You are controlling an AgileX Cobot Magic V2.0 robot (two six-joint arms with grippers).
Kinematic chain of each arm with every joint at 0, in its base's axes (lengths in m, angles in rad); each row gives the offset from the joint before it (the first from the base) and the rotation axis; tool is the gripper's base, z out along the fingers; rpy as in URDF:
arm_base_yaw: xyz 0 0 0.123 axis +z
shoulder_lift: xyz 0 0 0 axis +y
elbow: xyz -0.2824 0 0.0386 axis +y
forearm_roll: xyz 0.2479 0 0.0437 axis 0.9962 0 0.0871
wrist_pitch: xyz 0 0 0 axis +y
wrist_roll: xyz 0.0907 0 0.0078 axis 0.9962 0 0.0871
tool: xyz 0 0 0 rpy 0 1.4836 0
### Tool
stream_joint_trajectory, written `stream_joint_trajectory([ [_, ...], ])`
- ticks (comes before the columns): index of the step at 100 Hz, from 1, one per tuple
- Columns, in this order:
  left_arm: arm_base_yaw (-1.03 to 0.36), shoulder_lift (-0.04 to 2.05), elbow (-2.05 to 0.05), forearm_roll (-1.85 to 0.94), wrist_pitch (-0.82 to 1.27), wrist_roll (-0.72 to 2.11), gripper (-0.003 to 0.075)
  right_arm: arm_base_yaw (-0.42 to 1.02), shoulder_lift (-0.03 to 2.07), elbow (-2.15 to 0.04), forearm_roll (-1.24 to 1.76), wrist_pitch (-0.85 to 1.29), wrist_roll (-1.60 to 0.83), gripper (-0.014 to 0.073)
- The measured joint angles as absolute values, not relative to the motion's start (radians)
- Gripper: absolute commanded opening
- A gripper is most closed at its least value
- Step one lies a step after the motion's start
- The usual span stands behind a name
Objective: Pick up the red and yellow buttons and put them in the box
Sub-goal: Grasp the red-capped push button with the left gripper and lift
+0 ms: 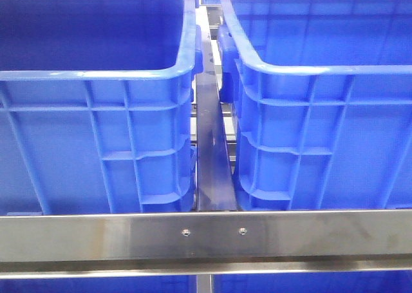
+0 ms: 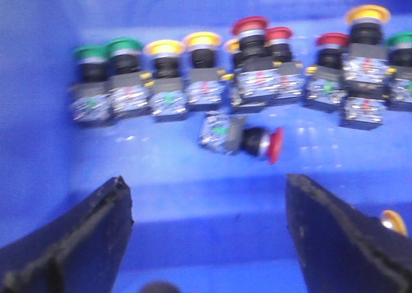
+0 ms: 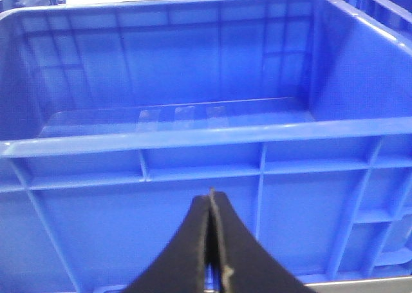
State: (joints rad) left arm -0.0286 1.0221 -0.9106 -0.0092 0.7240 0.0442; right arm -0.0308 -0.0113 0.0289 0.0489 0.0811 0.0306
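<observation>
The left gripper hung wide open and empty over a blue bin floor, its fingers apart and touching nothing. Just ahead, toward twelve o'clock, a red button lay tipped on its side, alone. Beyond it stood a row of upright buttons — green, yellow and red mixed. A yellow cap peeked out at three o'clock behind the finger.

The right gripper was closed on nothing, outside a crate whose visible interior held no buttons.

By my reading, nothing was picked yet — both colours were still to be gripped and carried over; the fallen red one looked the likeliest first target.
</observation>
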Motion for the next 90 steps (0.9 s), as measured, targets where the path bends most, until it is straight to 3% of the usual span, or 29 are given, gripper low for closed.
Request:
stream_joint_trajectory([
  [61,-0.097,1.609,-1.375,-0.053,0.974,0.046,0.0494,-0.031,-0.011,0.029,0.049,0.081,0.031,-0.0060],
  [90,-0.097,1.787,-1.479,-0.055,0.988,0.046,0.0494,-0.031,-0.011,0.029,0.049,0.081,0.031,-0.0060],
])
